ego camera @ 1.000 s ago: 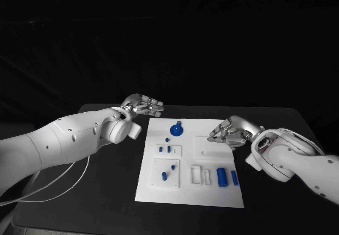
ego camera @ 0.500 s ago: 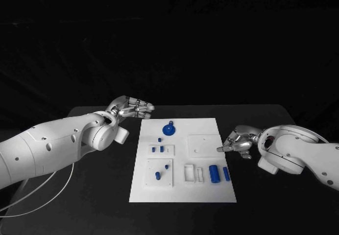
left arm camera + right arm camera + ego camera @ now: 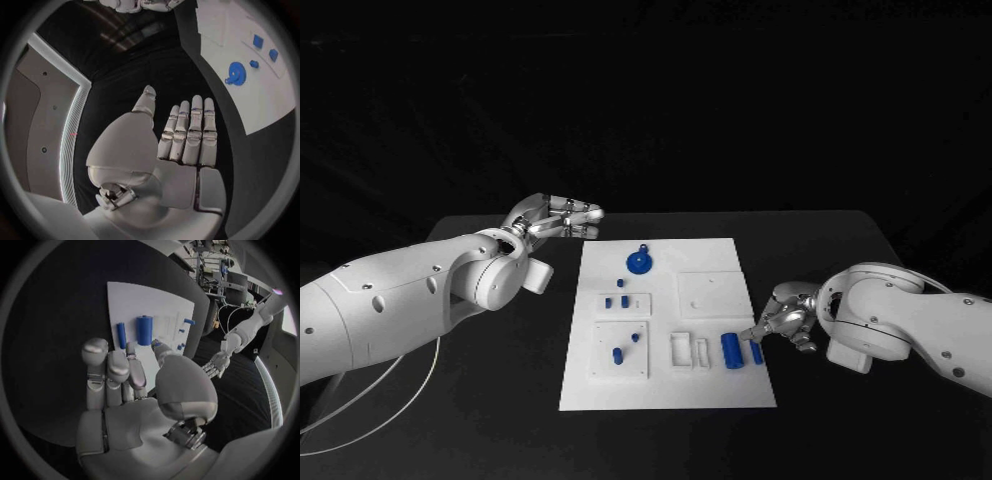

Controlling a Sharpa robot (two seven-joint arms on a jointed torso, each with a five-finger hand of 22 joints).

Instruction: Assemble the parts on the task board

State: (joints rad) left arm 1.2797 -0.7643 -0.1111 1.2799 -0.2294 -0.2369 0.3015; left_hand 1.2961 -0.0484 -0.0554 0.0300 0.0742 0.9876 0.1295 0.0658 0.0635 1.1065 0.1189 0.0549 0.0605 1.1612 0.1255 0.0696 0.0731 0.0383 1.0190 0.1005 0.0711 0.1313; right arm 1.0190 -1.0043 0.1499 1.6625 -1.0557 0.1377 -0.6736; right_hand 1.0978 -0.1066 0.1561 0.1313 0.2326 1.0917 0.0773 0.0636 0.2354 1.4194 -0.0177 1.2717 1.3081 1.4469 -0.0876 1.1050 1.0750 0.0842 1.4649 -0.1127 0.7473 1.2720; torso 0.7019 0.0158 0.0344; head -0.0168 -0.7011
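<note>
Both hands have moved. One second ago the right hand (image 3: 783, 325) hung over the plain square on the far right of the flat white task board (image 3: 711, 250). Now it has come down to the board's right edge, close to the robot, and its fingertips are right next to the thin blue bar (image 3: 757, 352). I cannot tell if they touch it. The left hand (image 3: 561, 216) has slid a little to the side (the whole picture moved too, so it is hard to be sure).

I think the step now is picking up one of the two blue parts on the near right of the board. Next, the right hand should close on the fat round stick without pushing the thin bar off the edge, since the bar lies so close to it. Then the stick has to go into its slot.

The thin blue bar is short and straight and lies flat. Just beside it, further in, lies a fatter blue round stick (image 3: 731, 348), like a little can on its side. Next to that are two white slot frames (image 3: 692, 351). A round blue disc with a loop (image 3: 639, 262) sits at the far end of the board. Small blue pegs (image 3: 625, 301) stand on the left side.

The right hand holds nothing; its fingers are bent a little, with space between them. The left hand is beside the board's far left corner, fingers straight and side by side, holding nothing.
</note>
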